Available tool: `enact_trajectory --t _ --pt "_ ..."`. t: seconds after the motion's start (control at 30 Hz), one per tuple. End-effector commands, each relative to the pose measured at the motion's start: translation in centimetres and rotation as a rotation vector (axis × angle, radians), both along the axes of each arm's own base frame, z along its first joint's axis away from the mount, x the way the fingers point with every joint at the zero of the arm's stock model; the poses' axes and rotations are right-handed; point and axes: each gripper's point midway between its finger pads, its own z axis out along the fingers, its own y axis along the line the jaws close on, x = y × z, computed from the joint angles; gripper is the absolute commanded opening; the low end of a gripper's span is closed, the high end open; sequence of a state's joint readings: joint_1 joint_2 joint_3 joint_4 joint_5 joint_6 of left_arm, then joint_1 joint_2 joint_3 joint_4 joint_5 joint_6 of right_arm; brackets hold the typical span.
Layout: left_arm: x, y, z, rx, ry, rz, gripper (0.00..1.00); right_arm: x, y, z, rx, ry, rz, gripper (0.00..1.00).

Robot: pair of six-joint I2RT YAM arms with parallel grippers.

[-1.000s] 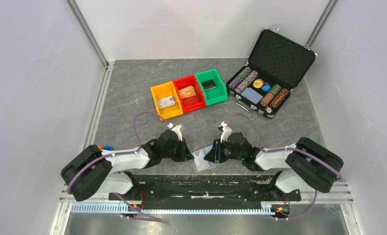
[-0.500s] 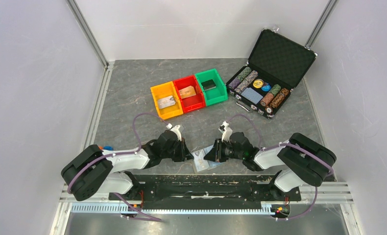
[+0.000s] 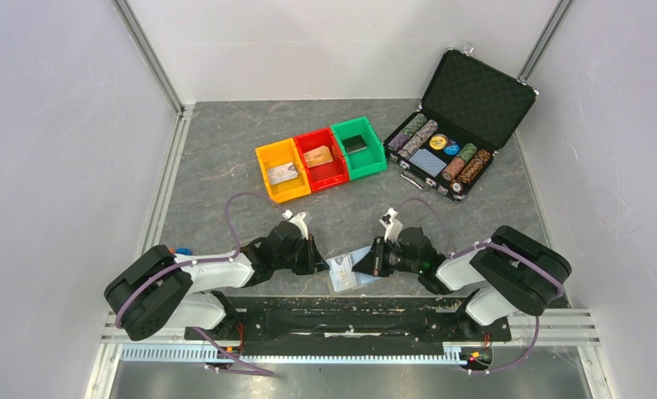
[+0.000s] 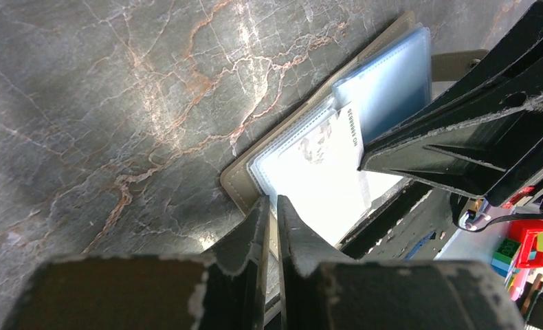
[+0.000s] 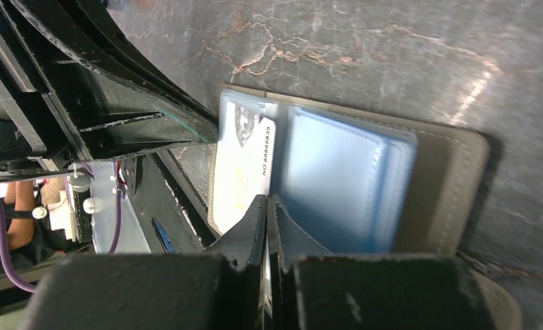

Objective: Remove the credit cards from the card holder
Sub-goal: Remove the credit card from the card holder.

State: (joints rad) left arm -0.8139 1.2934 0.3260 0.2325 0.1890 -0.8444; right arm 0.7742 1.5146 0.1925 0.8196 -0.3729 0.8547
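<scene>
Now the card holder (image 3: pixel 348 273) lies open on the grey table (image 3: pixel 217 166), at the near edge between the two arms, in the same place as one second ago. The left gripper (image 3: pixel 315 256) has not moved. Its fingers stand narrow, and in the left wrist view the grey edge of the holder passes between them, so it grips the holder at that side.

The right gripper (image 3: pixel 367 264) has changed. One second ago its fingers were still a little apart; now they are pressed fully together. The right wrist has also shifted a little to the right, and the big elbow of that arm has come slightly inward, so more of the light inside of the holder shows between the grippers. In the right wrist view the closed tips sit at the edge of a white card (image 5: pixel 245 165), where it meets the blue panel (image 5: pixel 337 179). I cannot tell whether the card is really pinched between them.

At the far side, the yellow bin (image 3: pixel 267 176), the red bin (image 3: pixel 308 135), the green bin (image 3: pixel 376 156) and the open black chip case (image 3: pixel 479 91) are as before.
</scene>
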Motion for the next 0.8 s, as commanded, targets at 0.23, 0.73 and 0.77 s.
enact_trajectory --t 0.23,0.73,0.77 --pt "0.2 1.7 -1.8 0.124 0.020 0.036 0.17 0.8 -2.8 0.6 0.006 -0.032 -0.072 0.00" --pt "0.8 0.3 0.6 0.072 -0.002 0.012 0.27 2.5 -5.4 2.3 -0.042 -0.112 -0.146 0.00" --pt "0.9 0.0 1.2 0.057 -0.006 0.009 0.30 2.6 -5.5 2.5 -0.040 -0.118 -0.150 0.00"
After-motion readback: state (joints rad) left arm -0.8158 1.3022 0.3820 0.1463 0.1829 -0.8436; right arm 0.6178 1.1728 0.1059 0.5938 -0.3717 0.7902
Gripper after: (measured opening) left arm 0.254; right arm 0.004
